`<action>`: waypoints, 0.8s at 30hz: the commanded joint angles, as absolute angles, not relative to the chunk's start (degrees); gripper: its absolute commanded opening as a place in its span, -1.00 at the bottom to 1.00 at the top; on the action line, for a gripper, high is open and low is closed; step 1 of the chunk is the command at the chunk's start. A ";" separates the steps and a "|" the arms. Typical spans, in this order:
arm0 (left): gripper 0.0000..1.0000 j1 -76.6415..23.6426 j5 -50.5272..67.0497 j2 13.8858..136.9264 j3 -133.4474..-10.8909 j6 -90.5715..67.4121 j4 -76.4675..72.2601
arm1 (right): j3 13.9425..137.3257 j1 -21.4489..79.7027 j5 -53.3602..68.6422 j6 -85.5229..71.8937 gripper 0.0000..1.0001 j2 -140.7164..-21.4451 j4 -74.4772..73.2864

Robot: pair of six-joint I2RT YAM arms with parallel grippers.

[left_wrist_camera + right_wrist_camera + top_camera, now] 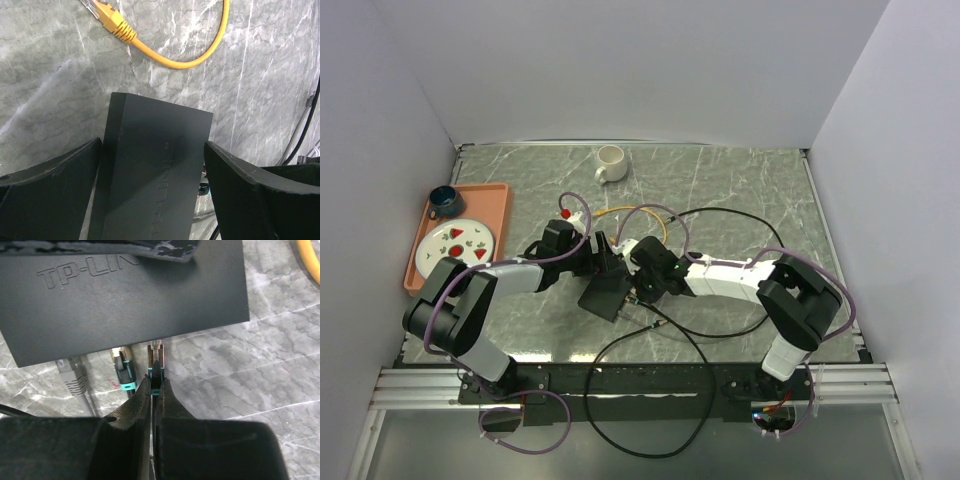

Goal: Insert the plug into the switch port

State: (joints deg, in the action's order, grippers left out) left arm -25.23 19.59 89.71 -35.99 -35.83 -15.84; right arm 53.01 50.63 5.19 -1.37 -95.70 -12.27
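My right gripper [154, 383] is pinched shut on the plug [156, 357]. The plug's clear tip sits at the near edge of the switch [125, 295], just right of two cables [122, 371] already in. The port itself is hidden, so I cannot tell whether the plug is seated; I judge a final push is left. My left gripper [152, 145] is spread wide, its fingers [55, 185] over the switch.
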 commanded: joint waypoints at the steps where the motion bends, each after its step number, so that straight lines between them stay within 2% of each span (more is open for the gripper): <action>1: 0.76 -25.40 18.54 89.21 -35.16 -36.56 -14.68 | 55.55 51.77 5.45 -1.58 -1.00 -94.31 -11.34; 24: 0.71 -25.40 20.74 89.74 -34.28 -37.00 -16.44 | 57.13 52.29 2.02 -2.20 -1.00 -94.39 -10.90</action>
